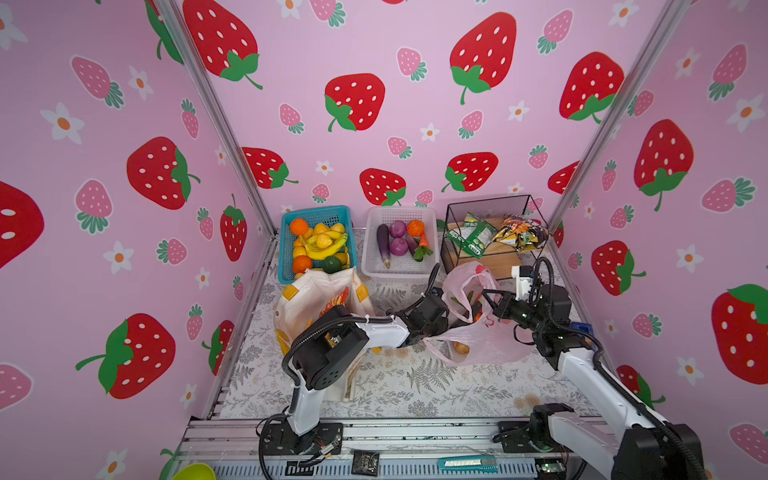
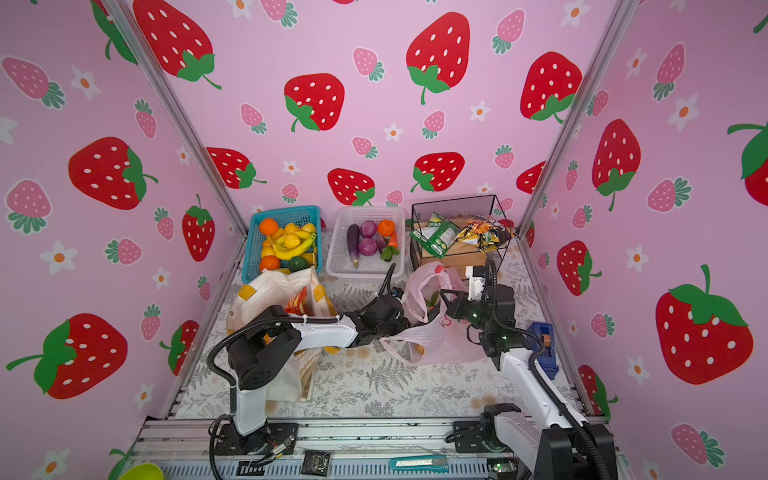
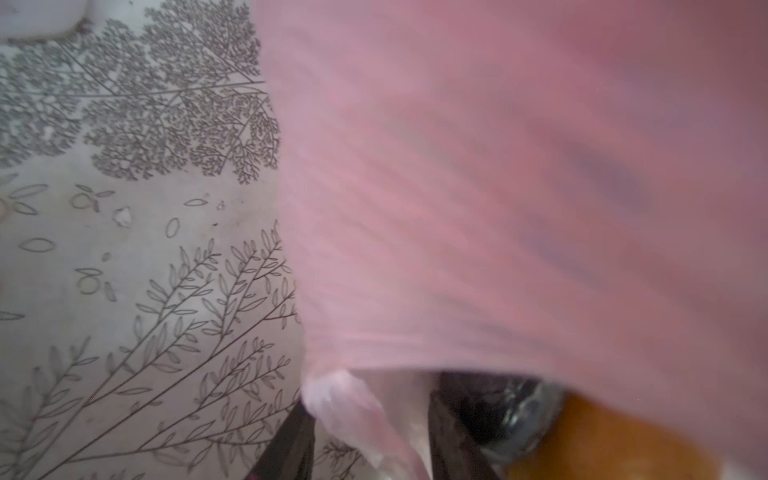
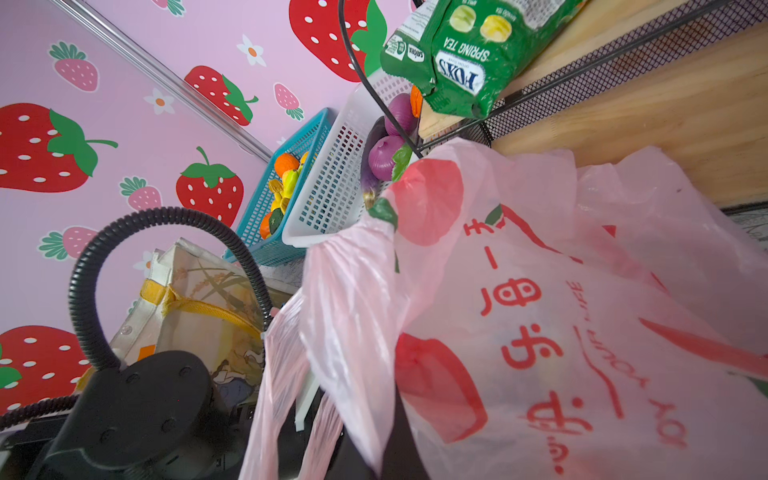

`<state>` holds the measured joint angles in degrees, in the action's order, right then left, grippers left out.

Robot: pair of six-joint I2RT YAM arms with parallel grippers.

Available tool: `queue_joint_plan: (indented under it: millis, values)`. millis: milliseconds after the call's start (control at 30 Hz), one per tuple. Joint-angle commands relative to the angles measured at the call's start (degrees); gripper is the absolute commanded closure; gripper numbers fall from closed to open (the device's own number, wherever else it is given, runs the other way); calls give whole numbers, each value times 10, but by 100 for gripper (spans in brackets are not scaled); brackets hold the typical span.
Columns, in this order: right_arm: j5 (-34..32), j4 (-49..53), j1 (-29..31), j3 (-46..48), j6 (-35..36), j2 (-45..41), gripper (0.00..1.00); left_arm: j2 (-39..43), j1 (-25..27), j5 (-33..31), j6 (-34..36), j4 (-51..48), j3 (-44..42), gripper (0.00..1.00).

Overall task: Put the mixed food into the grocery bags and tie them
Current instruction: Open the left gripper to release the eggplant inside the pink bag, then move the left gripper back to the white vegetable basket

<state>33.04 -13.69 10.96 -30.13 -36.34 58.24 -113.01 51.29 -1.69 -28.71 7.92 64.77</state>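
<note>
left to right then: canvas tote (image 1: 307,299) stands on the left of the tabletop (image 1: 415,386) with a red-orange snack packet (image 1: 337,300) showing in its mouth; next over, the left end effector (image 3: 370,438) is at the left side of the pink bag (image 1: 478,340), jaws apart, with a twisted strand of the bag's plastic running between the fingers (image 3: 291,449), not pinched as far as the wrist view shows; the bag sits mid-right on the tabletop, just in front of the wire basket (image 1: 486,201), with a brown potato (image 1: 461,348) and something orange visible through the film; the right end effector (image 1: 490,300) is clamped closed and looks to be holding the bag's upper rim up, though the plastic hides its tips in its own wrist view; I'd read this as setting up the knot; tip: get the left jaws closed squarely on that strand before pulling, keep the right grip high so the mouth stays gathered, pull slow because thin film stretches and tears, and keep the bag level
</note>
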Motion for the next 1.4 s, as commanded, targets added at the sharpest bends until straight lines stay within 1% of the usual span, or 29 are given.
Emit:
queue_joint_plan:
  millis: [0, 67, 133, 167, 200, 233, 300, 433, 533, 600, 667, 800, 867, 933, 1067, 1200, 1233, 1300, 1367]
  values:
    - [-1, -9, -4, -3, 4, -10, 100, 3, -3, 18, -8, 46, 16, 72]
    - [-3, -5, -4, -5, 6, -10, 100, 10, -4, 30, -1, 63, 8, 82]
    - [-7, 4, -5, -9, 13, -12, 100, 22, -6, 43, 8, 81, -4, 89]
    - [-15, 16, -5, -13, 22, -15, 100, 31, -7, 50, 13, 90, -12, 93]
    - [-25, 30, -6, -17, 31, -20, 100, 42, -8, 58, 18, 96, -20, 99]
    - [-36, 42, -5, -21, 41, -24, 100, 54, -9, 68, 23, 101, -27, 100]
    - [-64, 72, -6, -30, 65, -36, 100, 82, -9, 91, 35, 106, -42, 100]
    - [-133, 136, -7, -51, 112, -56, 100, 144, -9, 184, 40, 116, -75, 100]
    - [-175, 160, -8, -60, 131, -75, 100, 185, -7, 253, 29, 124, -92, 100]
    - [-179, 167, -8, -69, 133, -78, 100, 208, -7, 296, 19, 128, -98, 100]
    - [-175, 171, -8, -81, 131, -82, 100, 227, -7, 326, 11, 123, -96, 100]
    - [-174, 186, -8, -109, 132, -93, 100, 261, -7, 364, -8, 115, -86, 100]
    - [-179, 200, -8, -123, 139, -96, 100, 277, -8, 372, -14, 104, -79, 100]
    - [-183, 209, -8, -128, 143, -99, 100, 289, -10, 364, -17, 90, -77, 100]
    - [-178, 207, -8, -120, 145, -94, 100, 286, -20, 323, -16, 44, -70, 100]
    - [-154, 190, -8, -105, 135, -81, 100, 271, -50, 278, -13, 0, -65, 100]
    - [-148, 184, -8, -102, 132, -78, 100, 269, -59, 270, -5, -11, -62, 91]
    - [-140, 178, -8, -99, 128, -73, 100, 270, -72, 259, 13, -33, -55, 80]
    - [-134, 171, -8, -97, 126, -69, 100, 274, -84, 249, 39, -63, -43, 66]
